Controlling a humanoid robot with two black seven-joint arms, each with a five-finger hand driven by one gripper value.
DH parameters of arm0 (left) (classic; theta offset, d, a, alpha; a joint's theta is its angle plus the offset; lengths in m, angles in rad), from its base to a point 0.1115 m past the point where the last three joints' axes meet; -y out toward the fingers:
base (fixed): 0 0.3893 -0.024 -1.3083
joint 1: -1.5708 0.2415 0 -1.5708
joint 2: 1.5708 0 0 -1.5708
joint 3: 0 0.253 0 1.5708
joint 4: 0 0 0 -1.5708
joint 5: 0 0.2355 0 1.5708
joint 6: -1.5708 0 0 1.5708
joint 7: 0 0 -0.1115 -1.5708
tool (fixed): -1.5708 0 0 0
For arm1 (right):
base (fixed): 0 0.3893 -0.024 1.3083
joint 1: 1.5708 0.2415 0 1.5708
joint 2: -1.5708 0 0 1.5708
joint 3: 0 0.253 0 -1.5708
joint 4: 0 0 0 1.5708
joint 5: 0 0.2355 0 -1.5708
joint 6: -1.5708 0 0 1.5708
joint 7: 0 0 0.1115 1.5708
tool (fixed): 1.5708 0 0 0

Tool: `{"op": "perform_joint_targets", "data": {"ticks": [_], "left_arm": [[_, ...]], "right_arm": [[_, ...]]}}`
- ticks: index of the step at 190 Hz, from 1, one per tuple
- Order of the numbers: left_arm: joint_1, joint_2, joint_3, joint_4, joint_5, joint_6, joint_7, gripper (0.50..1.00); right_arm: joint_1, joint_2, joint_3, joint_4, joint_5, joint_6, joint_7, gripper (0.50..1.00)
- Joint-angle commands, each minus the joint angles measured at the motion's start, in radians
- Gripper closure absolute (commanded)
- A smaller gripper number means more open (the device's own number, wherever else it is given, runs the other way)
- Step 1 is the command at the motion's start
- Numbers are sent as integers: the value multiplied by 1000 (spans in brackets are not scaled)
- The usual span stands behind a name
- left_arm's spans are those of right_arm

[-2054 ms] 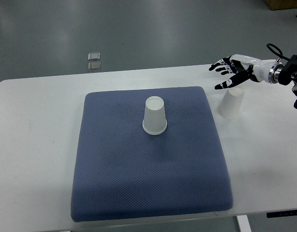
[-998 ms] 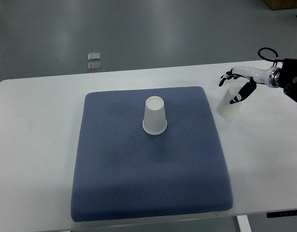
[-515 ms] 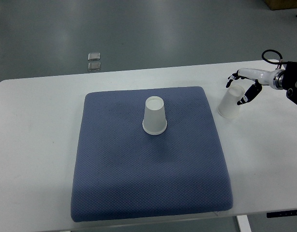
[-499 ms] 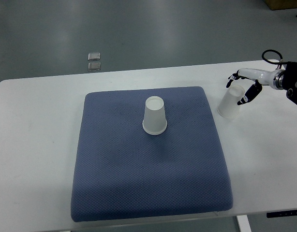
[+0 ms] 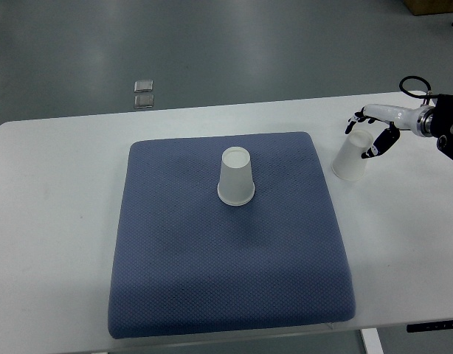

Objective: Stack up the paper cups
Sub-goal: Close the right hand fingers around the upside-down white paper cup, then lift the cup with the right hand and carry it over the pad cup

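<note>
One white paper cup (image 5: 236,176) stands upside down on the blue mat (image 5: 226,258), a little behind the mat's middle. A second white paper cup (image 5: 352,159) stands upside down on the white table, just off the mat's right edge, leaning slightly. My right hand (image 5: 365,136) comes in from the right edge and sits at this cup's upper end. Its dark fingertips (image 5: 353,122) lie on the far side and the thumb on the near right side, not yet closed on the cup. The left arm is out of view.
The white table (image 5: 57,221) shows bare surface around the mat on the left and right. Two small grey squares (image 5: 144,93) lie on the floor beyond the table's far edge.
My right hand was spread open above and behind the right cup, then came down and partly closed around its upper end. In the last half second nothing moved. Both cups stay in place.
</note>
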Motion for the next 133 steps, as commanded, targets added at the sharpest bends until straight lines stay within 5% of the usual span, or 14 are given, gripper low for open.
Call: {"op": "perform_joint_targets", "data": {"ticks": [1,37,60,75,82,133], "left_arm": [[1,0,0,0,0,0,0,500],[1,0,0,0,0,0,0,500],[-1,0,0,0,0,0,0,500],[1,0,0,0,0,0,0,500],[-1,0,0,0,0,0,0,500],[-1,0,0,0,0,0,0,500]], "right_arm": [[-3,0,0,0,0,1,0,701],[-7,0,0,-2,0,1,0,744],[-6,0,0,-3,0,0,0,814],[-3,0,0,-3,0,0,0,912],[-1,0,0,-3,0,1,0,1000],[45,-3,6,-2,17,15,0,1000]]}}
